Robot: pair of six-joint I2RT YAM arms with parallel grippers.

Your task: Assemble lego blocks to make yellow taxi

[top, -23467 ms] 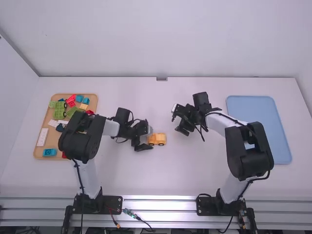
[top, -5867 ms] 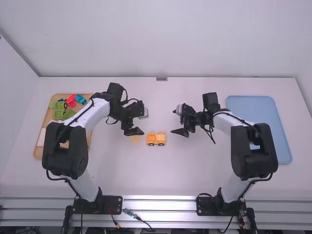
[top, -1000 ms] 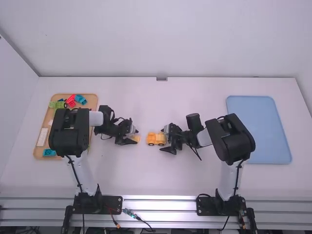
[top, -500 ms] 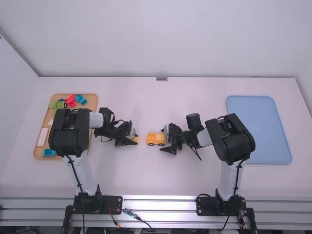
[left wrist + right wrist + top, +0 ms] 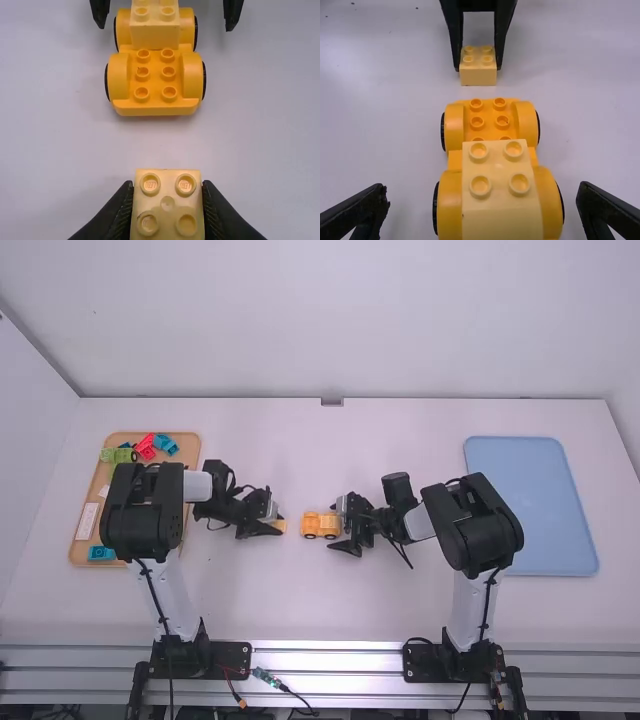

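— While scanning the white table (image 5: 300, 600), any sign of the yellow wheeled base with rounded fenders and black tyres (image 5: 155, 110)?

— Yes, upright around the middle, bare six-stud end facing left. On top of its right end, a pale yellow studded block (image 5: 495, 167), pressed on with studs up.

— And the left gripper (image 5: 277, 528)?

— Just left of the base, clamped on a small pale yellow four-stud block (image 5: 168, 201). Held level, studs up, lined up with the bare end but apart from it. Cannot tell whether touching the table.

— Same grip with the right gripper (image 5: 344, 527)?

— No, spread wide at the base's right end: one finger to the near side, one to the far side, with a gap between each and the fenders.

— What about farther left?

— Beneath part of the left arm, a light wooden tray (image 5: 190, 445). Toward its far end, a red block (image 5: 145, 446), light-blue blocks (image 5: 166, 444) and a lime green block (image 5: 117, 455). Along its left side, a white rectangular piece (image 5: 87, 521); in the near left corner, another light-blue block (image 5: 101, 553).

— And far over to the right?

— Beyond the right arm, a pale blue rectangular tray (image 5: 535, 510), lying flat.
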